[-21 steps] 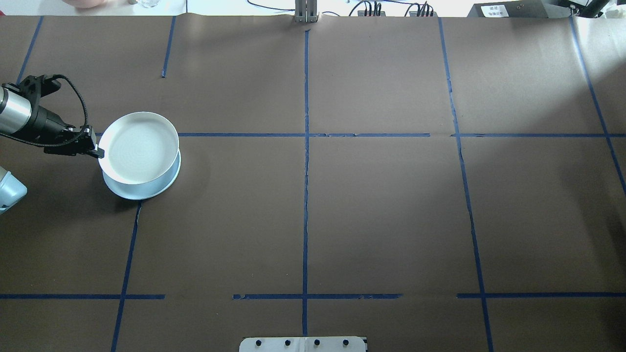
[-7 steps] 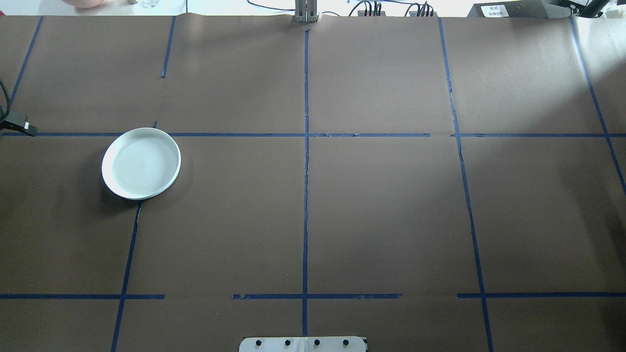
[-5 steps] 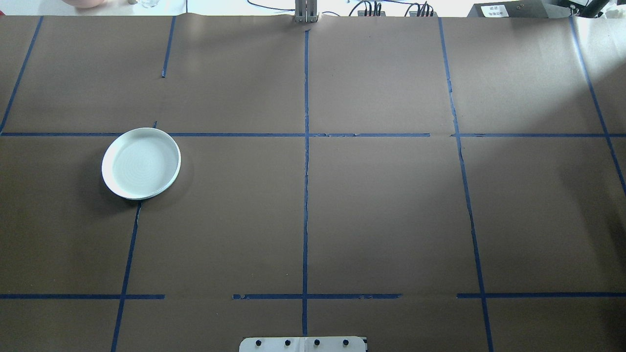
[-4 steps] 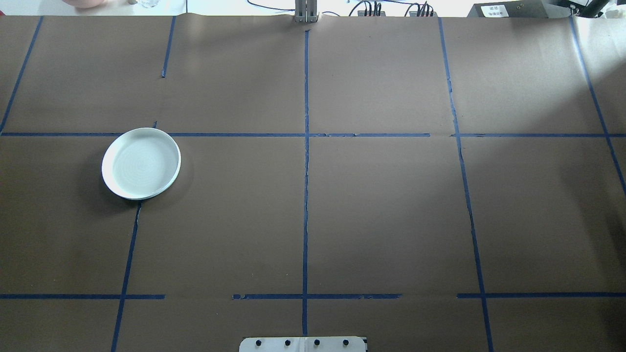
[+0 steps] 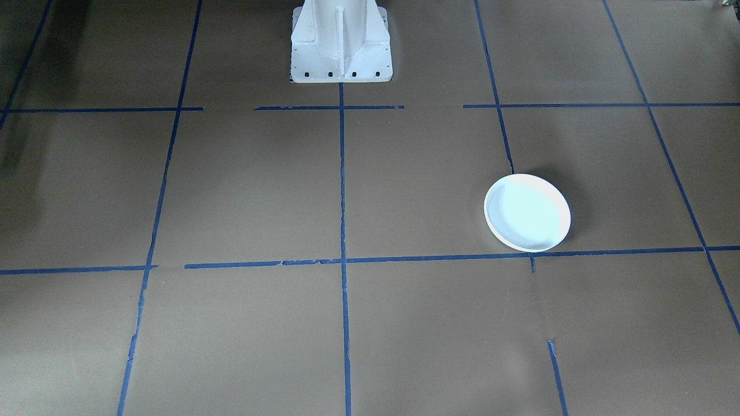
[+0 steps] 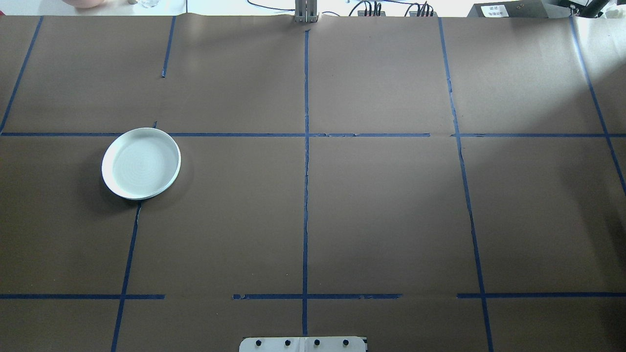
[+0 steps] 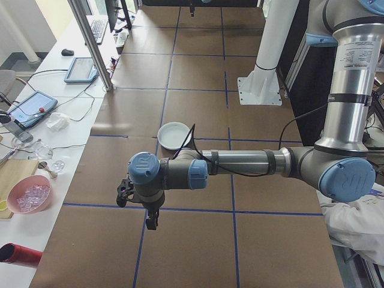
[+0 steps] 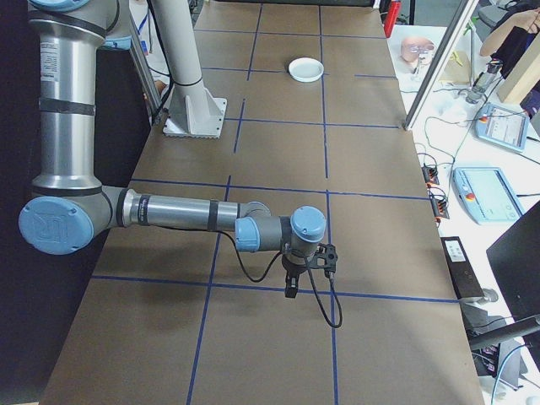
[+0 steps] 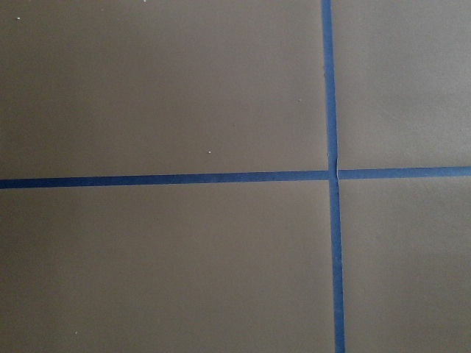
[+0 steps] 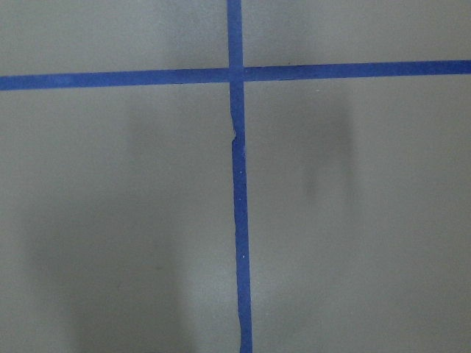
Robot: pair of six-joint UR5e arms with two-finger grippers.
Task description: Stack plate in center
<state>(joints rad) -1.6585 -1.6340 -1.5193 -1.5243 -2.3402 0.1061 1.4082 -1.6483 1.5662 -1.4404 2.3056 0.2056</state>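
Observation:
A round pale bluish-white plate (image 6: 141, 164) with a raised rim and faint concentric rings lies on the table's left half, and a second rim just shows under its near edge. The same stack appears in the front-facing view (image 5: 527, 212) and both side views (image 7: 174, 135) (image 8: 305, 69). My left gripper (image 7: 150, 224) points down over bare table, well short of the stack, and shows only in the left side view. I cannot tell its state. My right gripper (image 8: 291, 291) hangs over a tape line far from the plates. Its state cannot be told either. Both wrist views show only brown paper and blue tape.
Blue tape lines divide the brown table cover into squares. The robot's white base (image 5: 340, 40) stands at the table's near edge. A side bench holds tablets, a pink bowl (image 7: 29, 195) and cables, and a metal post (image 7: 90, 42) rises beside it.
My left gripper let go of the plate it held over the other one, and that plate now rests on it. The left arm drew back out of the overhead view. Nothing moved in the last half second.

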